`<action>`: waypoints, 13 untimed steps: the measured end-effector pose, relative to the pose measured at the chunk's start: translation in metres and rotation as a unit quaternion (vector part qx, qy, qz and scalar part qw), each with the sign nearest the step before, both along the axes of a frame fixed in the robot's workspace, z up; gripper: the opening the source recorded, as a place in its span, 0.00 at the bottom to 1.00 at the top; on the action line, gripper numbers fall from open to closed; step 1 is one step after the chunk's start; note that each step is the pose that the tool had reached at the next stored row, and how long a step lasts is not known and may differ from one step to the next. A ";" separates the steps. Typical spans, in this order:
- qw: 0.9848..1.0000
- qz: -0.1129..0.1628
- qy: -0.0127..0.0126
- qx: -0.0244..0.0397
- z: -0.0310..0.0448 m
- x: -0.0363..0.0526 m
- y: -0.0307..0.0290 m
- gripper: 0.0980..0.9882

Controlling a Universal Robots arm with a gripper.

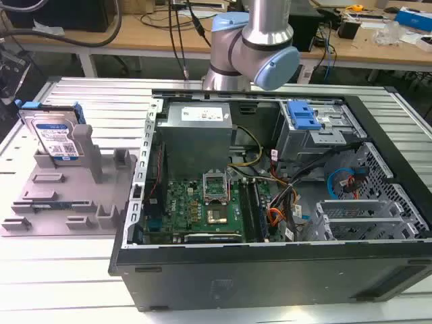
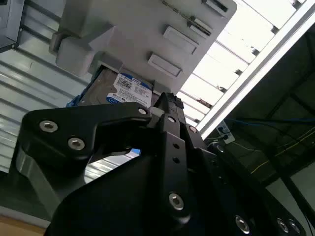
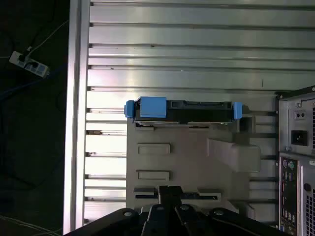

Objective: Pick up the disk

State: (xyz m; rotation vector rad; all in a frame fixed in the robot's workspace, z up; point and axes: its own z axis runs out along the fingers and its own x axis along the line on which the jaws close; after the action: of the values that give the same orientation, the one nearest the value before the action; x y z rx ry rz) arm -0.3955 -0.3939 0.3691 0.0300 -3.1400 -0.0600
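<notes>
As the task stands: nothing is lifted; the flat metal hard-drive disk with blue side rails (image 1: 57, 138) stands on edge at the far end of the grey plastic fixture tray (image 1: 67, 202), on the exterior view's left, beside the open black computer case (image 1: 270, 283).
Left to do: the whole grasp and lift.
Claw: the black gripper (image 3: 170, 191) looks clenched on nothing, over the tray, well apart from the disk.

Arm (image 1: 255, 42) noted at the far middle of the scene, joints turned leftward; gripper (image 3: 170, 190) observed with fingers closed together, gripping nothing.
</notes>
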 end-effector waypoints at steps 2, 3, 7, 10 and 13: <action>1.000 0.000 0.000 0.000 0.0000 0.0000 0.0000 0.01; 1.000 0.000 0.000 0.000 0.0000 0.0000 0.0000 0.01; 1.000 0.000 0.000 0.000 0.0000 0.0000 0.0000 0.01; 1.000 0.011 0.000 0.000 0.0000 0.0000 0.0000 0.01; 0.997 0.078 0.000 0.000 0.0000 0.0000 0.0000 0.01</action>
State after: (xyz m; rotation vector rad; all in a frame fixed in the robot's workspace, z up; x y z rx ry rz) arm -0.3955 -0.3939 0.3690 0.2746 -3.1251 -0.0597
